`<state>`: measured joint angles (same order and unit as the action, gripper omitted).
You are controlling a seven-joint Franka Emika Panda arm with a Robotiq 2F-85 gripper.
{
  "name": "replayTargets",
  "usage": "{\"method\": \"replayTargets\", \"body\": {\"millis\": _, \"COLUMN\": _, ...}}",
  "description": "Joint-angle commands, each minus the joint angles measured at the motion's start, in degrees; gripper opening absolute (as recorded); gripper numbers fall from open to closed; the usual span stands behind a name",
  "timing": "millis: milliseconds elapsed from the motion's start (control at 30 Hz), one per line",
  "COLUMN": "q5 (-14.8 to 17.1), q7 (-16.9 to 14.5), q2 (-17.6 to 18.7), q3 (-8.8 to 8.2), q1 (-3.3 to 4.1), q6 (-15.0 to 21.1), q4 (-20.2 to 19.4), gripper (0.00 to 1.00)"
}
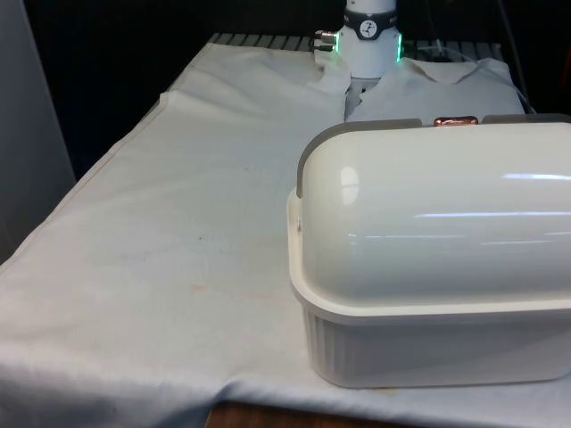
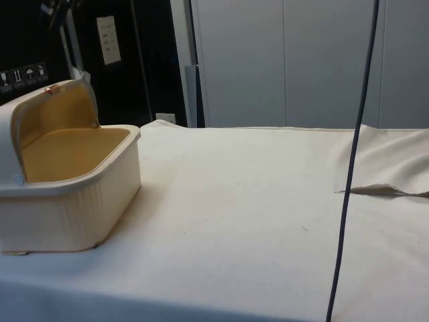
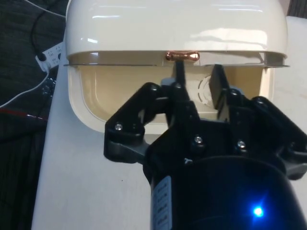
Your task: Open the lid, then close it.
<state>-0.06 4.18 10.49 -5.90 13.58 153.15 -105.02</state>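
Bread box at front view's right, near edge, lid rolled back open; gripper parted, empty, well above copper handle: to close, hook the handle squarely and pull along the lid's arc.

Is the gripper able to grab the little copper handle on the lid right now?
No, not yet. The gripper is open but still well above the handle on the raised lid, and nothing lies between them.

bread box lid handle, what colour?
Copper-toned metallic; the handle on the raised lid shows best in the wrist view, beyond the end effector.
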Motion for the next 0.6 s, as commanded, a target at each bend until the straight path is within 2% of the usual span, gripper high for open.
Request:
{"method": "replayTargets", "body": {"millis": 0, "q5": -0.3, "q7": 0.2, "q2": 0.0, "q3": -0.11, "q1": 0.11, "q6": -0.1, "q4": 0.1, "gripper": 0.38}}
{"method": "replayTargets", "body": {"millis": 33, "q5": -0.3, "q7": 0.3, "q2": 0.0, "q3": -0.11, "q1": 0.11, "q6": -0.1, "q4": 0.1, "gripper": 0.43}}
{"method": "replayTargets", "body": {"millis": 67, "q5": -0.3, "q7": 0.3, "q2": 0.0, "q3": -0.11, "q1": 0.11, "q6": -0.1, "q4": 0.1, "gripper": 0.52}}
{"method": "replayTargets", "body": {"millis": 133, "q5": -0.1, "q7": 0.0, "q2": 0.0, "q3": 0.00, "q1": 0.00, "q6": 0.0, "q4": 0.0, "gripper": 0.61}}
{"method": "replayTargets", "body": {"millis": 167, "q5": -0.4, "q7": 0.3, "q2": 0.0, "q3": -0.11, "q1": 0.11, "q6": -0.1, "q4": 0.1, "gripper": 0.61}}
{"method": "replayTargets", "body": {"millis": 300, "q5": -0.3, "q7": 0.3, "q2": 0.0, "q3": -0.06, "q1": 0.11, "q6": -0.1, "q4": 0.1, "gripper": 0.80}}
{"method": "replayTargets", "body": {"millis": 333, "q5": -0.5, "q7": 0.4, "q2": 0.2, "q3": -0.06, "q1": 0.17, "q6": -0.1, "q4": 0.2, "gripper": 0.89}}
{"method": "replayTargets", "body": {"millis": 400, "q5": -0.6, "q7": 0.4, "q2": 0.3, "q3": 0.00, "q1": 0.23, "q6": -0.1, "q4": 0.5, "gripper": 0.98}}
{"method": "replayTargets", "body": {"millis": 567, "q5": -0.6, "q7": 0.3, "q2": 1.0, "q3": 0.06, "q1": 0.23, "q6": -0.1, "q4": 1.1, "gripper": 1.00}}
